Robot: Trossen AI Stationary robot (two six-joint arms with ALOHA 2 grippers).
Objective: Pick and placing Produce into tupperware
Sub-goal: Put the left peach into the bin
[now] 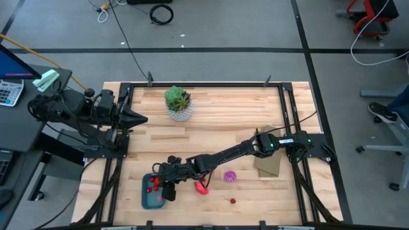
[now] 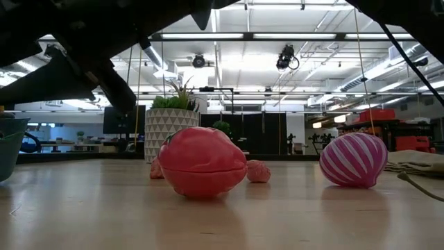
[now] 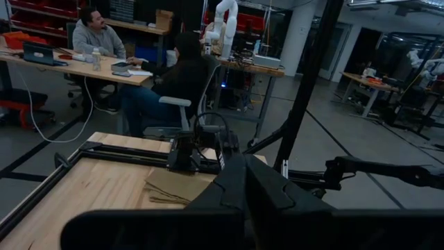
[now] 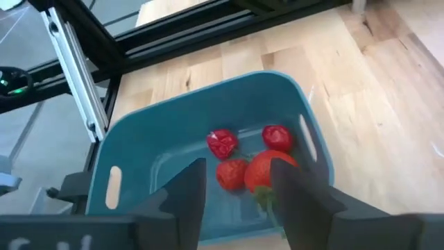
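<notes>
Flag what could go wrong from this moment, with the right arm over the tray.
1. The right gripper hangs over the teal tray with its jaws parted around a strawberry; if the berry sticks to a jaw, it may lift out again.
2. Three small red pieces already crowd that spot, so a dropped berry could bounce.
3. The oval red piece lies close beside the right arm, and withdrawing might knock it.

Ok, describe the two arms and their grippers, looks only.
Both arms are dark, jointed and slim. The right arm shows a small green light near its base. The right gripper has two flat, dark grey fingers. The left gripper tapers to a black point, and a yellow cable runs behind that arm.
</notes>
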